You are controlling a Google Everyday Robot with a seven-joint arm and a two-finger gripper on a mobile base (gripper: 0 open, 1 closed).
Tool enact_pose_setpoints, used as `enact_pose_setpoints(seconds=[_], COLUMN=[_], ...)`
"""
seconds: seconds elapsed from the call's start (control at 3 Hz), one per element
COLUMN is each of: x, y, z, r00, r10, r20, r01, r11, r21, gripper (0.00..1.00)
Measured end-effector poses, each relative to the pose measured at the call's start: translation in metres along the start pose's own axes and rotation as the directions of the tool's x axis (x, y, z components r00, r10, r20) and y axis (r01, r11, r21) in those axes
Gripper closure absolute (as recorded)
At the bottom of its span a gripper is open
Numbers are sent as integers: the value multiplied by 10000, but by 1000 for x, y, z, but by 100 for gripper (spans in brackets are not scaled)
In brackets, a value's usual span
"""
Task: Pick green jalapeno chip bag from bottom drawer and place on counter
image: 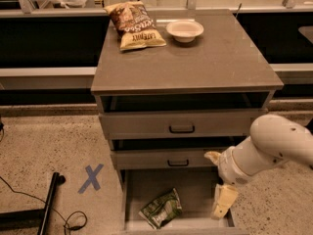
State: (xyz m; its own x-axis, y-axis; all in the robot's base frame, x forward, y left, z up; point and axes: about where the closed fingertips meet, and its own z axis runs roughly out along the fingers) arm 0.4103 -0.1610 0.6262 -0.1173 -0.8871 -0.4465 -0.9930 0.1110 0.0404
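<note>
The gripper (pixel 224 202), fully open, hangs three o'clock of the green jalapeno chip bag (pixel 161 208): likely light, crinkly; pinch its middle.

Up top, the grey-brown counter (pixel 215 58) carries two things near its back edge: a brown-and-yellow chip bag (pixel 134 24) lying flat at the back left, and a small white bowl (pixel 185 30) just to its right, not touching it. Down low, the tool (pixel 224 202) hangs over the right side of the open bottom drawer (pixel 195 190), apart from the green bag (pixel 161 208) on its floor.
</note>
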Motion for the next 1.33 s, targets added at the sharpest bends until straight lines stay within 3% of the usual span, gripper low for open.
enact_pose_setpoints(seconds=[0.33, 0.67, 1.0, 1.33], x=[8, 9, 17, 25], y=[3, 1, 8, 2], z=[14, 17, 49, 132], r00=[9979, 9982, 9961, 9808], r10=[-619, -537, -560, -1149], r20=[166, 269, 675, 1576], r01=[623, 542, 584, 1181], r11=[9978, 9983, 9977, 9930], r21=[-227, -190, -348, -105], gripper=[0, 0, 0, 0])
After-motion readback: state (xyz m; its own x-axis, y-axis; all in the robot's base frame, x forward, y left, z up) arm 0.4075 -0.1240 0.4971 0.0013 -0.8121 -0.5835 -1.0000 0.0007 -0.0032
